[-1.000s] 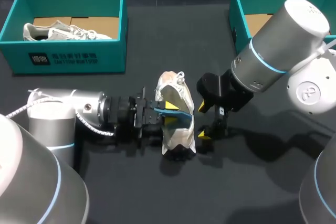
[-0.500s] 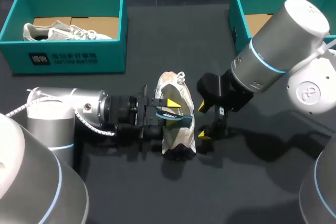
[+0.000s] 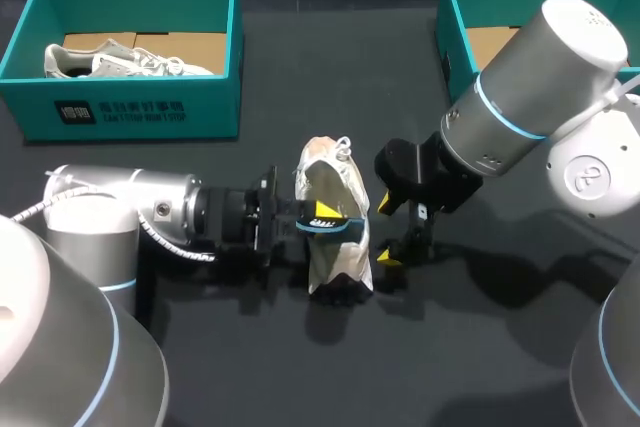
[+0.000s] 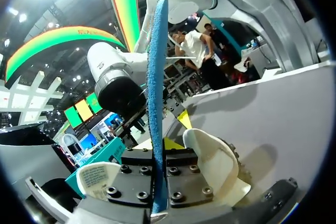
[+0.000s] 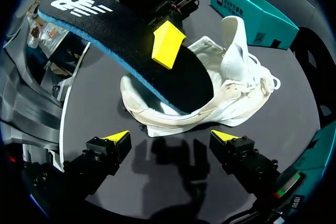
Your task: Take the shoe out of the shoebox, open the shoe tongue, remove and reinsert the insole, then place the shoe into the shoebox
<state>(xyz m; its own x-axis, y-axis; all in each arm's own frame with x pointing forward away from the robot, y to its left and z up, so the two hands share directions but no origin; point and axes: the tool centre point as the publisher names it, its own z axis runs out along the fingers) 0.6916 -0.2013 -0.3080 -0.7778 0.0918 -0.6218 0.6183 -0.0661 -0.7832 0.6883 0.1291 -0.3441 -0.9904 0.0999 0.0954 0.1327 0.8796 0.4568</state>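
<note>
1. the left gripper reaches in level from the left. its fingers are clamped on the insole. one yellow tip presses on the black top, and the finger under it is hidden.
2. the insole is tilted, with one end raised and the other dipping to the shoe opening. how far in it goes is hidden. from the left wrist it shows only as a thin blue edge.
3. the shoe lies on the table between the two grippers, outside both boxes. its tongue stands up.
4. the right gripper sits just beside the shoe, angled down at the table from the right. its fingers are spread wide with nothing between them.
5. farther back, the left box holds a second shoe.
6. the right box is partly covered by the right arm and cut off at the edge, so i cannot tell what is inside.
</note>
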